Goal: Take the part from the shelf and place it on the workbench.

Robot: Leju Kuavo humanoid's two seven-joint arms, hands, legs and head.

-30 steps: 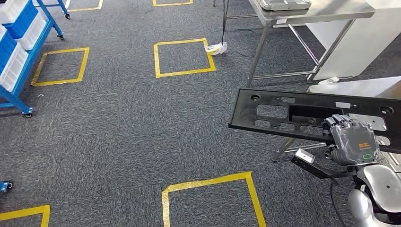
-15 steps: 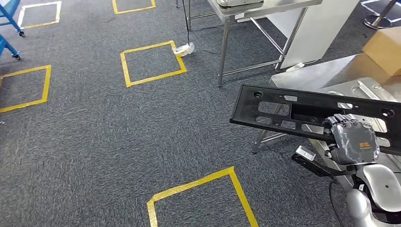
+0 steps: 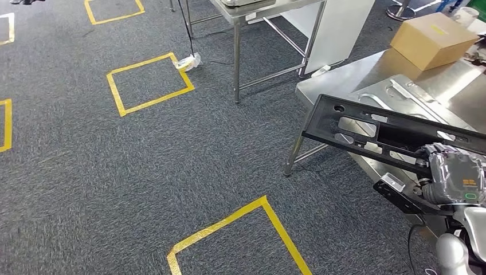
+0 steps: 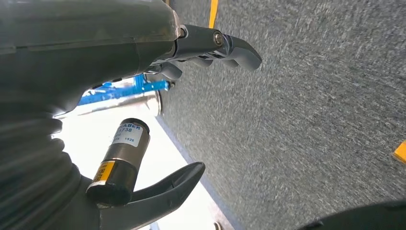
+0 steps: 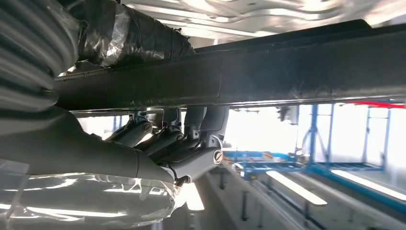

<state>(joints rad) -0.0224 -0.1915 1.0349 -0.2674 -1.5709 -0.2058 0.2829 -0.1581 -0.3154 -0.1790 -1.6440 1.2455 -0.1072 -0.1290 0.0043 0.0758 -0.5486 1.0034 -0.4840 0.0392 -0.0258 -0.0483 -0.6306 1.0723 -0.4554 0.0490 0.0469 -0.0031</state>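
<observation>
Black and long, the plastic part (image 3: 378,134) is held in the air by the right hand (image 3: 455,177), its far end reaching over the near corner of the steel workbench (image 3: 344,77) and tilted slightly downward toward the carpet. In the right wrist view the dark fingers (image 5: 167,141) are seen curled up against one face of the part (image 5: 287,72) while the wrapped thumb (image 5: 129,33) is pressed against the other, so the part is clamped between them. A stamped metal panel (image 3: 401,94) is seen lying on the workbench under the part, and a cardboard box (image 3: 432,31) is set farther back on the same surface. Yellow tape squares (image 3: 149,83) are marked on the grey carpet. In the left wrist view the left hand (image 4: 158,120) is shown above the carpet with thumb and fingers apart and nothing held.
</observation>
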